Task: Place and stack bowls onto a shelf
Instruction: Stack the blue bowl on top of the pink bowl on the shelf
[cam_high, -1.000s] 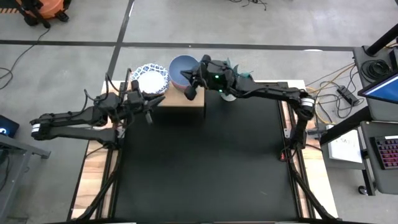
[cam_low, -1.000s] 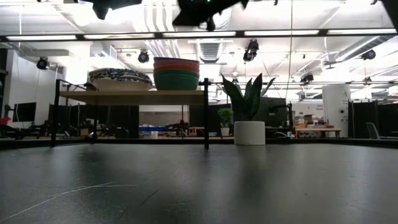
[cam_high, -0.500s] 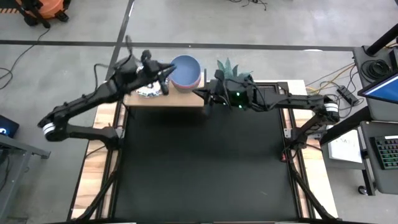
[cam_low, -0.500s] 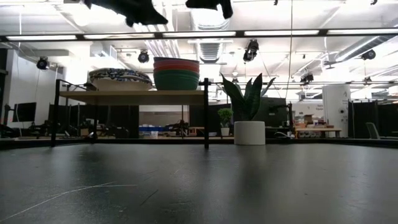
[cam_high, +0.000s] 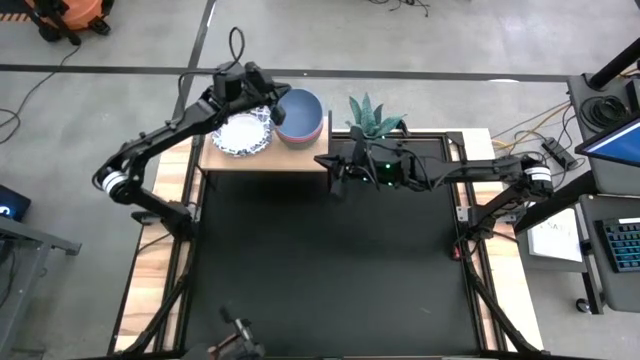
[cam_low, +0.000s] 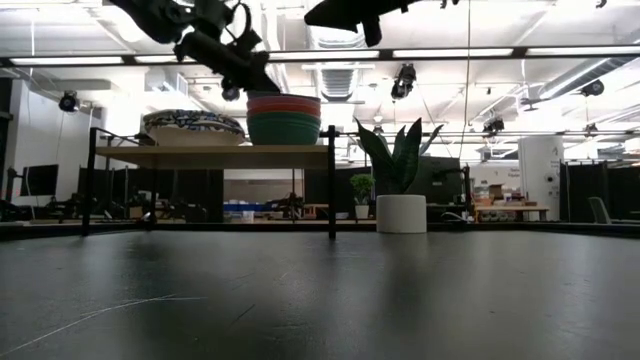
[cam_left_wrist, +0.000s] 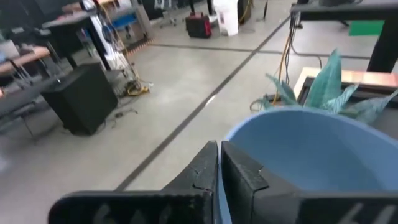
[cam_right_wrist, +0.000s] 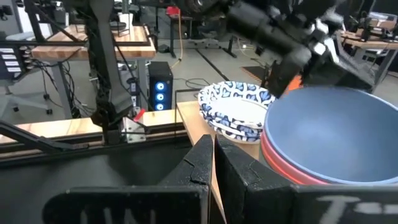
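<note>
Only below: green bowl (cam_low: 284, 130) under red (cam_low: 284, 102).

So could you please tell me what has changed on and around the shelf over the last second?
The left gripper swung from beside the shelf up over the bowls and shut its fingers by the grey-blue bowl. The right gripper drew back off that bowl to the shelf's corner, fingers shut. Both bowl stacks and the plant stayed put.

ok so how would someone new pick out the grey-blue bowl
Find the small wooden shelf at the far edge of the black table, beside the potted plant. Two piles sit on it; the grey-blue bowl tops the pile nearer the plant. It is plain and deep, unlike the flat white bowls with blue patterned rims next to it.
</note>
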